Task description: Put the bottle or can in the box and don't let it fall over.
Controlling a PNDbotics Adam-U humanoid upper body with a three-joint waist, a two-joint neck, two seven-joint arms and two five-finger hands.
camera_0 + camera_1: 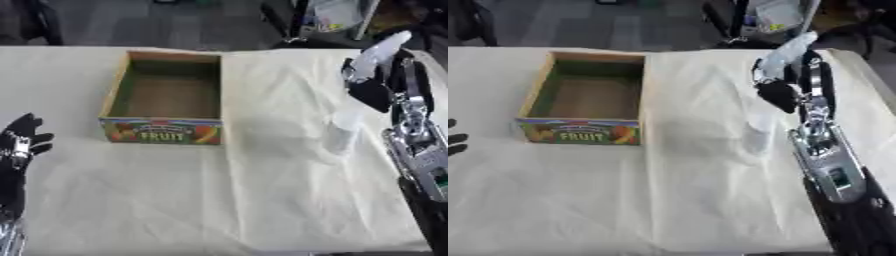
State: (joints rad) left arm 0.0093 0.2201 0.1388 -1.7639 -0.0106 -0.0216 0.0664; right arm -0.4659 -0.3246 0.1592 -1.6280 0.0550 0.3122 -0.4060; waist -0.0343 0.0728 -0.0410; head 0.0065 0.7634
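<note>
Leftmost, the left robot hand (pixel 19 142) is seen hovering near the bench's (pixel 262 200) left edge, fingers up and relaxed, nothing held. Further right, an open cardboard box (pixel 164 98) marked "FRUIT" is set on the cream cloth (pixel 289 90), its inside bare. Well to the right of it, a pale bottle (pixel 343 129) is seen blurred just below the right robot hand (pixel 372 82); its fingers are closed around the bottle.
</note>
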